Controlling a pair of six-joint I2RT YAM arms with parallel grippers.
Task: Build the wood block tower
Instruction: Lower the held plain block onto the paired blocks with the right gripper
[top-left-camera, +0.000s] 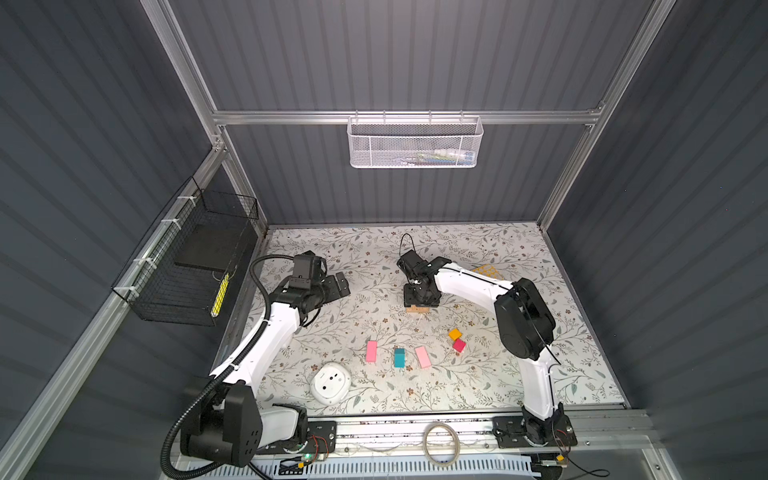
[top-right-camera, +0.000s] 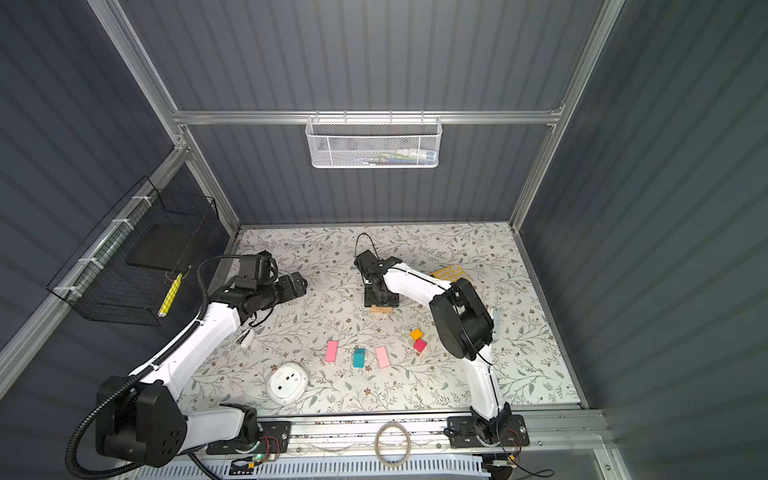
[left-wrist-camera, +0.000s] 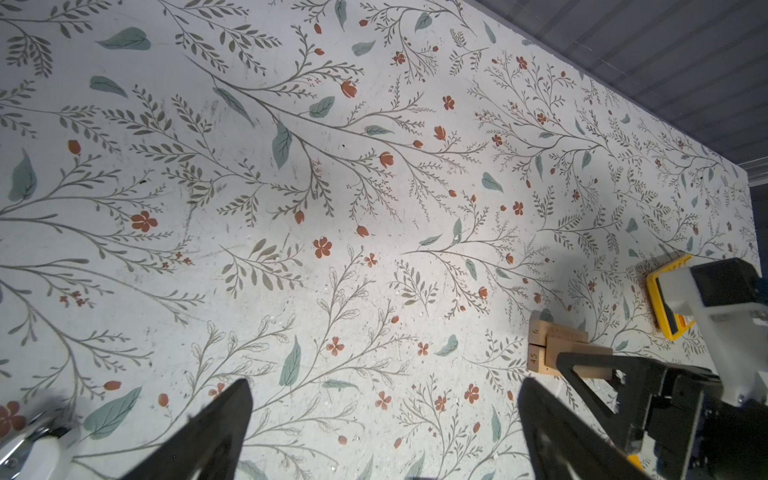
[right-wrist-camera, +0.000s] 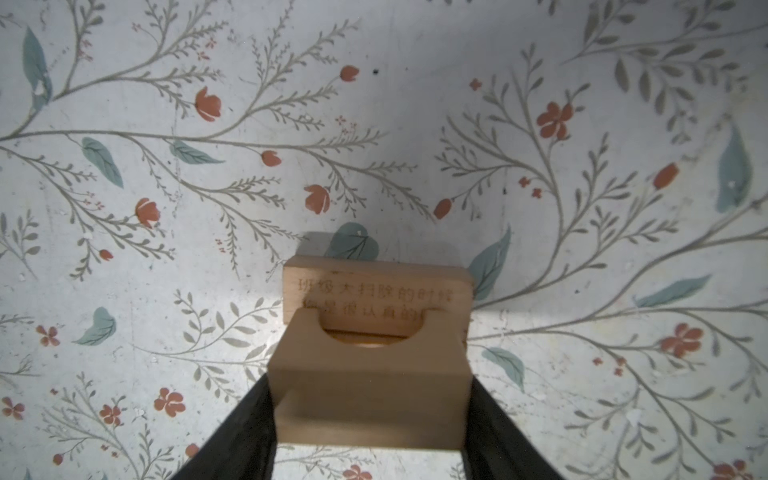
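A: Block count, by kind?
B: Three tan bars (left-wrist-camera: 536, 331) (left-wrist-camera: 536, 358) (left-wrist-camera: 569, 345), two pink slabs (top-left-camera: 371, 351) (top-left-camera: 423, 356), two cubes (top-left-camera: 455, 333) (top-left-camera: 459, 345) and one teal block (top-left-camera: 399, 357) were present.
A: Other items?
B: One calculator (top-left-camera: 489, 272), one white device (top-left-camera: 331, 382), two baskets (top-left-camera: 395, 145) (top-left-camera: 166, 291).

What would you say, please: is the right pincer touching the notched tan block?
Touching. In the right wrist view the fingers of the right pincer press flush against both sides of the notched tan block, with no gap visible.
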